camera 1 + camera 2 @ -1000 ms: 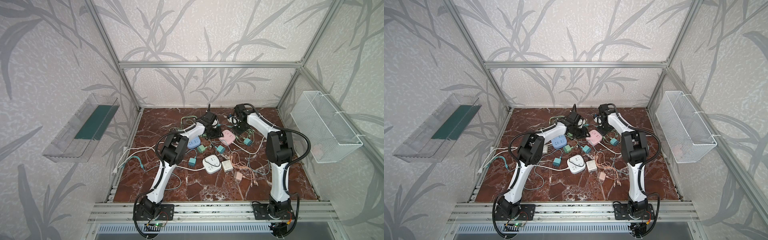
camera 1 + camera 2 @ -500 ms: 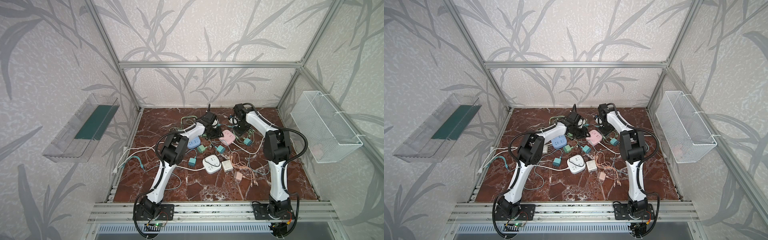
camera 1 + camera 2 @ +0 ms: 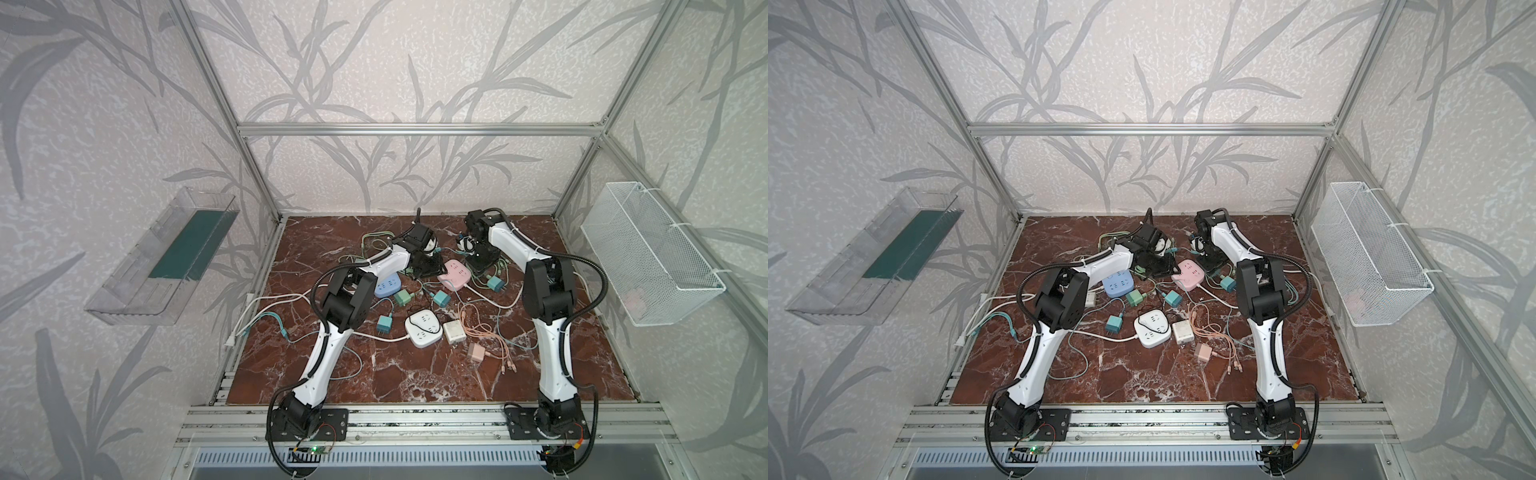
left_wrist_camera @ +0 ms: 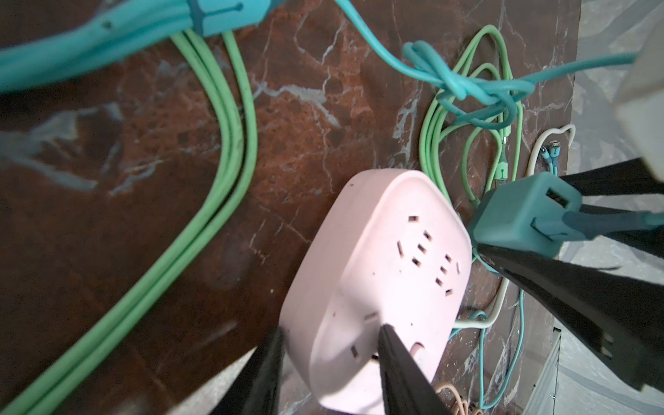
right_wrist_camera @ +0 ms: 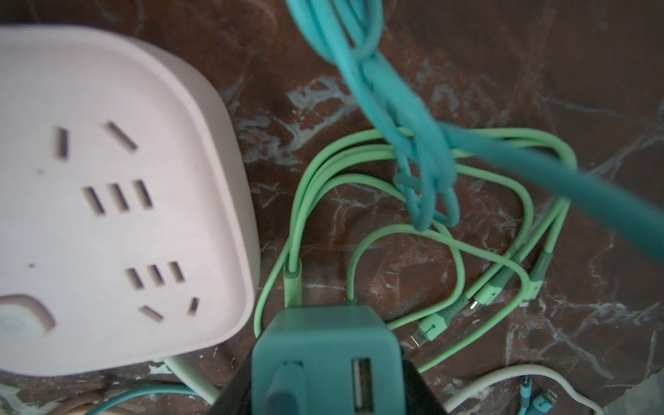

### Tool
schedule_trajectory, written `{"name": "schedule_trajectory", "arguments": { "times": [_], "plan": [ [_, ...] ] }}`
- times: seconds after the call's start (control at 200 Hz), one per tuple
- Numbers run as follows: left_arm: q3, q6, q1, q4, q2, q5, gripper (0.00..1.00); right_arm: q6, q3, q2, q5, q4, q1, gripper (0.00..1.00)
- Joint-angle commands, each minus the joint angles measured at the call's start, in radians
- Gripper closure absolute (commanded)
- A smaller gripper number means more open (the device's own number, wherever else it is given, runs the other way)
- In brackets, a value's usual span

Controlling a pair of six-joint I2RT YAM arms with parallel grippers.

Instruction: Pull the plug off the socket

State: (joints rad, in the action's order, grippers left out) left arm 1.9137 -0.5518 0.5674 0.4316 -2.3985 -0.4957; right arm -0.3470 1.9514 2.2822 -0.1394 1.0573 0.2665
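Note:
The pink socket (image 4: 381, 258) lies on the marble floor (image 3: 415, 374), right of centre at the back in both top views (image 3: 456, 274) (image 3: 1191, 273). My left gripper (image 4: 330, 345) is shut on its near corner, one finger on each side. My right gripper (image 5: 327, 377) is shut on the teal plug (image 5: 323, 345), which has a cable in one of its ports. In the left wrist view the plug (image 4: 521, 215) hangs just beside the socket's far edge, apart from it. All the socket's slots that show are empty.
Green and teal cables (image 5: 413, 172) loop on the floor right by the plug. A blue socket (image 3: 388, 286), a white socket (image 3: 423, 328), other teal plugs (image 3: 402, 297), a white cube (image 3: 454, 331) and pink cables lie nearer the front. A wire basket (image 3: 648, 257) hangs on the right wall.
The right arm's elbow has shifted slightly to the left. Both grips and the socket look the same as before.

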Motion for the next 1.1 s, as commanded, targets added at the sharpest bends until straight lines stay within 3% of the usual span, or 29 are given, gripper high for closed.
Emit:
{"name": "schedule_trajectory", "arguments": {
  "times": [0.0,0.245,0.425,0.605,1.095],
  "plan": [
    [-0.046,0.004,0.016,0.085,-0.026,0.056,0.56,0.019,0.028,0.03,0.005,0.042,-0.001,0.69],
    [-0.047,0.007,0.015,0.088,-0.023,0.054,0.56,0.035,0.05,0.058,0.018,0.053,-0.001,0.62],
    [-0.047,0.007,0.016,0.09,-0.022,0.054,0.56,0.046,0.066,0.06,0.024,0.055,-0.001,0.47],
    [-0.045,0.008,0.016,0.093,-0.021,0.054,0.56,0.065,0.066,0.034,0.05,0.037,-0.003,0.41],
    [-0.048,0.009,0.015,0.093,-0.009,0.06,0.56,0.114,0.073,-0.053,0.101,0.013,-0.042,0.36]
  ]
}}
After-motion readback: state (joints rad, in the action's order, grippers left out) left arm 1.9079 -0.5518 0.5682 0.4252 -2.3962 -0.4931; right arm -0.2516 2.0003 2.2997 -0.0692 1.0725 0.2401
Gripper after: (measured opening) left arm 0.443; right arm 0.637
